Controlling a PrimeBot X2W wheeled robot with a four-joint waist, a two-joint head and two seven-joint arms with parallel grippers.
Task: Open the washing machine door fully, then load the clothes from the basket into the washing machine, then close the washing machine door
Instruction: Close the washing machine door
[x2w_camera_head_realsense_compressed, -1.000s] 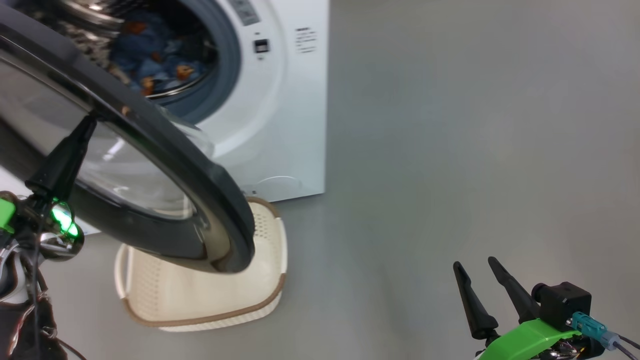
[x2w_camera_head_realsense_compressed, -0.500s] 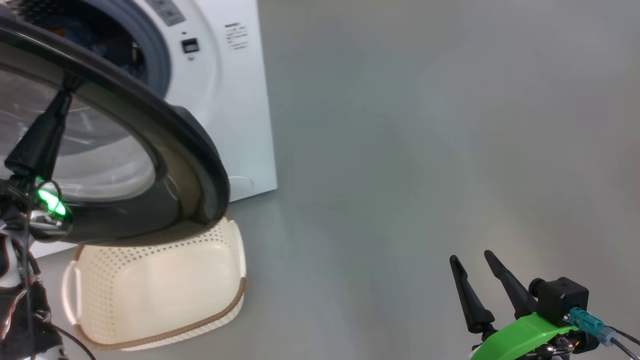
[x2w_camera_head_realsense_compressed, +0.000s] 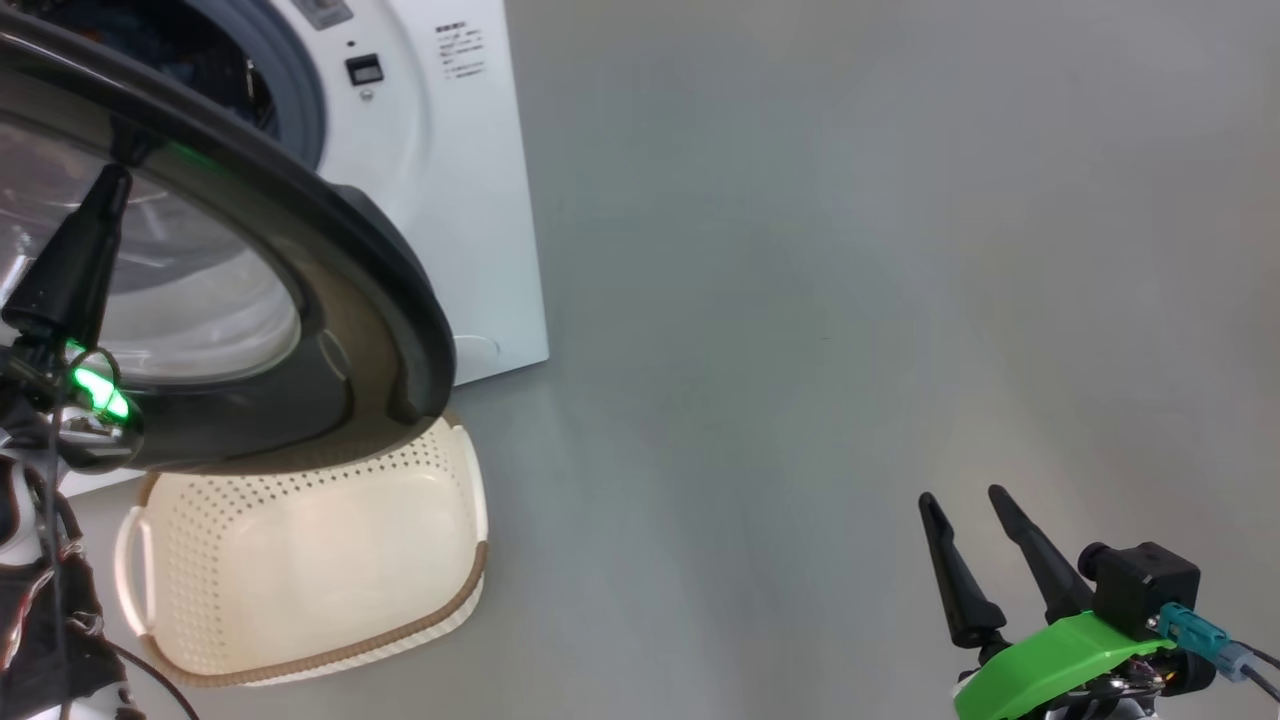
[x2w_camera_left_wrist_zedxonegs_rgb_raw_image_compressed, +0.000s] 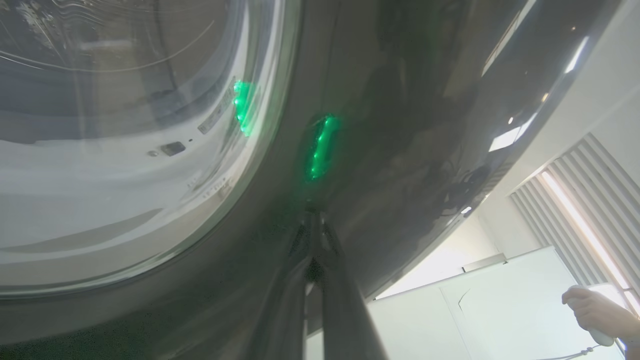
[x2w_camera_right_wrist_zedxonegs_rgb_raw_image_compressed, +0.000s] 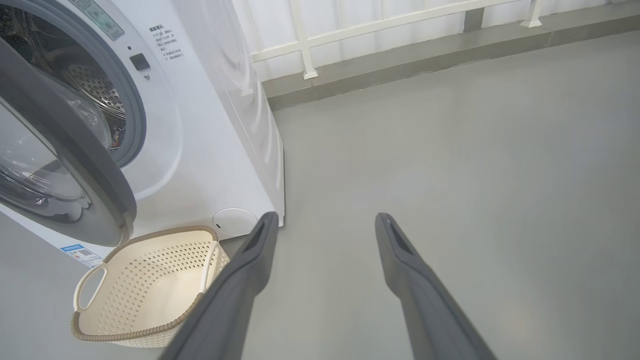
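at the door's outer rim: left tips set for the closing push

the left gripper (x2w_camera_head_realsense_compressed: 116, 182) is shut, holding nothing, and its paired tips are pressed, as it seems, against the glossy black rim of the door (x2w_camera_head_realsense_compressed: 350, 260). the door is seen part open, swung out over the basket (x2w_camera_head_realsense_compressed: 330, 655), with its clear bowl facing the machine (x2w_camera_head_realsense_compressed: 470, 200). from the tips, the opening lies straight ahead, behind the door, so the closing push is judged to run along the fingers toward the machine. the basket is seen empty, just before the machine's foot. whether the bluish patch in the drum (x2w_camera_right_wrist_zedxonegs_rgb_raw_image_compressed: 95, 85) is the clothes cannot be told. the right gripper (x2w_camera_head_realsense_compressed: 960, 495) is held wide open, well apart over the floor (x2w_camera_head_realsense_compressed: 850, 300), so the left arm is much the nearer.
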